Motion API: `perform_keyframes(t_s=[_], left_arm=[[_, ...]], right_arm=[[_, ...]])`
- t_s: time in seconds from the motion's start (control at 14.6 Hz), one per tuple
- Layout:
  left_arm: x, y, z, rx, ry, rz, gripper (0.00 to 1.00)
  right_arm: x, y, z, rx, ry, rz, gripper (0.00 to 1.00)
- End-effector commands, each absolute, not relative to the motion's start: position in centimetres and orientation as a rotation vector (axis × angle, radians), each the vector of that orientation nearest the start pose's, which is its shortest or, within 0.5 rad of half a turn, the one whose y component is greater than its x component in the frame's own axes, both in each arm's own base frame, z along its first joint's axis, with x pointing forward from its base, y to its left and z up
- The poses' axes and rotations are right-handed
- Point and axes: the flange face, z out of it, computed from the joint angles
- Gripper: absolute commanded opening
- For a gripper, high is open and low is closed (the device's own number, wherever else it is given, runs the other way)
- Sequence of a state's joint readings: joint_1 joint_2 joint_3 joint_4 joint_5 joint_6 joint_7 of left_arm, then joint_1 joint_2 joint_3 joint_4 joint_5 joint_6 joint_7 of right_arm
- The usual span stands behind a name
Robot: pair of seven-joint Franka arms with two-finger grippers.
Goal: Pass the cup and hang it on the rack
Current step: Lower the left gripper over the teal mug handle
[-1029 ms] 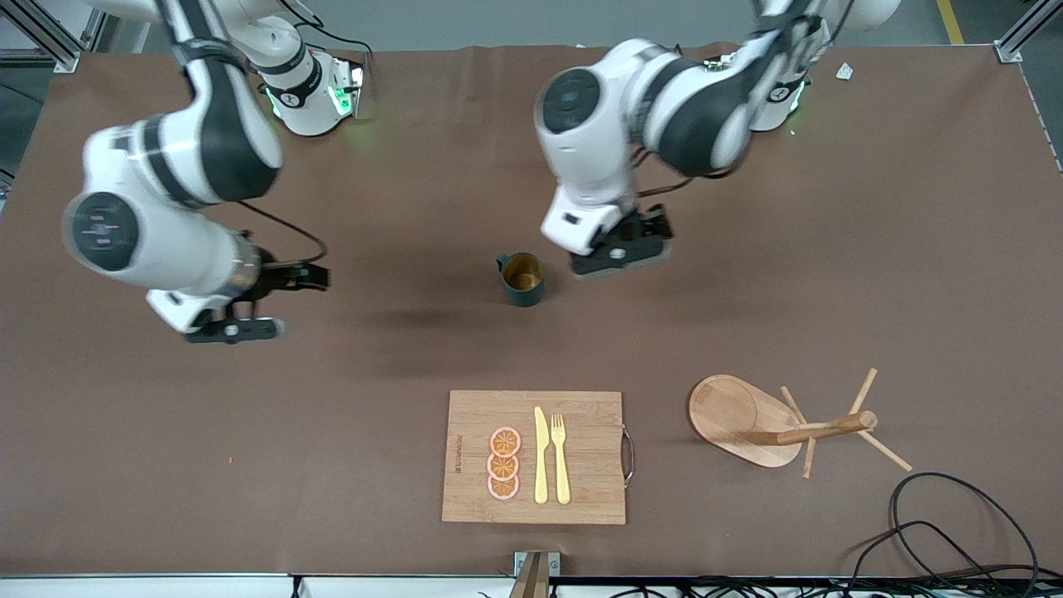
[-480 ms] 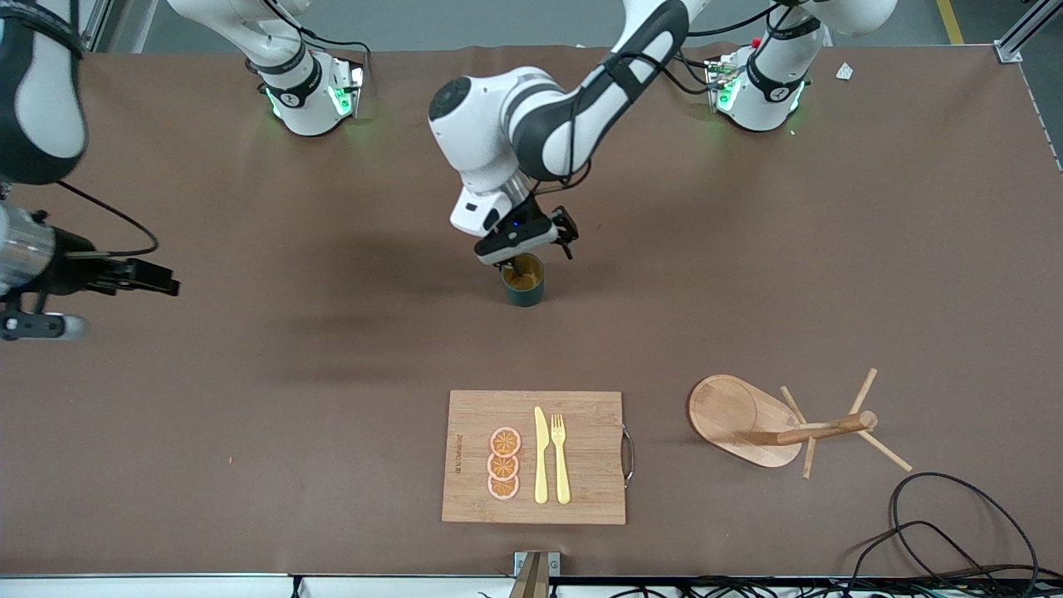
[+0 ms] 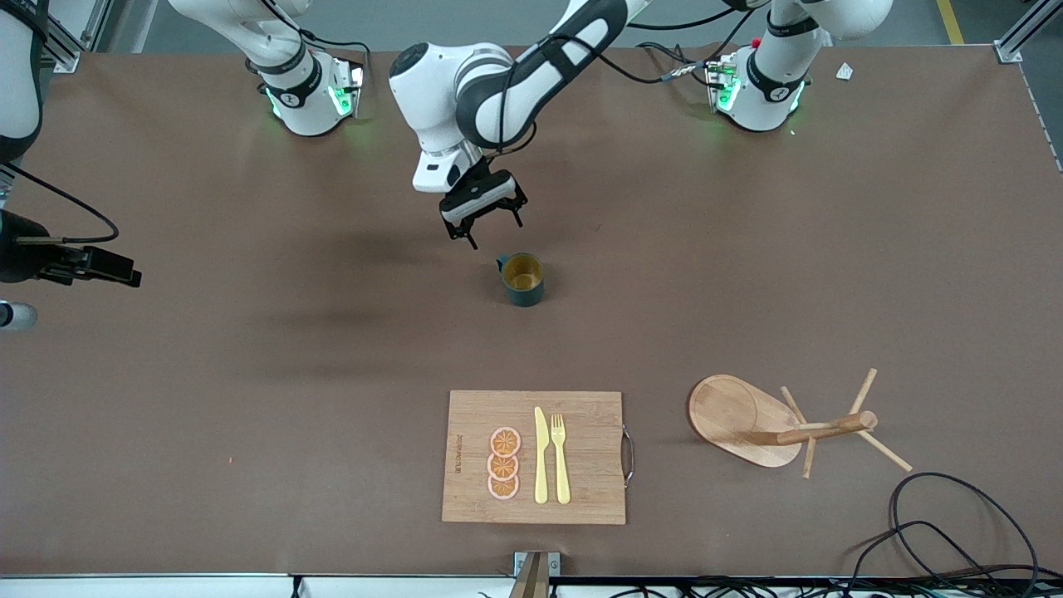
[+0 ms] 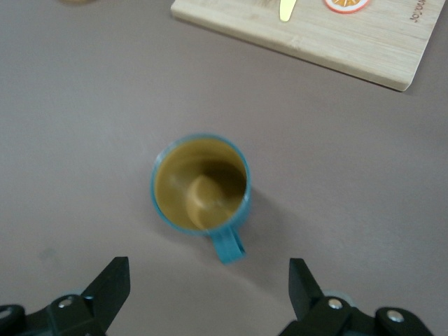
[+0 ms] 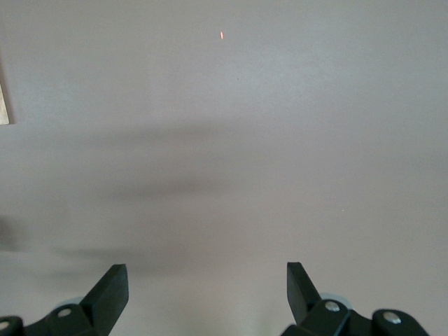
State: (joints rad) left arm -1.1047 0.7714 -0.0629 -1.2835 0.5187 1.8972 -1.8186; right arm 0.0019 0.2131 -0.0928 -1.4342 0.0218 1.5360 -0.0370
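step: reach for cup, none held | left pincer [image 3: 484, 218] spread apart, empty, at 11 o'clock of cup [image 3: 523, 279] standing mid-counter | right pincer [image 5: 203, 294] apart, waits at counter edge | next: lower, straddle wall; rack [image 3: 781, 423] at 4 o'clock

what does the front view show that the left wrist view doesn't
Only the front view shows the rack, the fork, both arms, and the right gripper at the table's edge. Both views show the cup's handle pointing toward the open left gripper. Both show the cup upright on the table and the cutting board.
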Motion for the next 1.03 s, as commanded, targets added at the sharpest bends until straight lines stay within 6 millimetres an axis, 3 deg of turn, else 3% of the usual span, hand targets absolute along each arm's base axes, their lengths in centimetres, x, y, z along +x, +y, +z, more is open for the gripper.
perform_keyframes(t_s=[0.0,0.14,0.55,0.96], left_arm=[[32.5,-66.7,26.8,-2.803,-0.828,-0.694,1.0],[32.0,-66.7,25.0,-2.78,-0.871,-0.694,1.0],[31.8,-66.9,22.3,-2.785,-0.888,-0.685,1.0],[33.1,-65.7,18.3,-2.692,-1.054,-0.784,0.93]], right_arm=[[60.8,-5.3,56.6,-3.137,0.083,0.18,1.0],[60.9,-5.0,56.6,-3.128,0.081,0.179,1.0],[60.9,-4.6,57.7,-3.119,0.089,0.149,1.0],[60.3,-4.4,58.7,-3.109,0.077,0.21,1.0]])
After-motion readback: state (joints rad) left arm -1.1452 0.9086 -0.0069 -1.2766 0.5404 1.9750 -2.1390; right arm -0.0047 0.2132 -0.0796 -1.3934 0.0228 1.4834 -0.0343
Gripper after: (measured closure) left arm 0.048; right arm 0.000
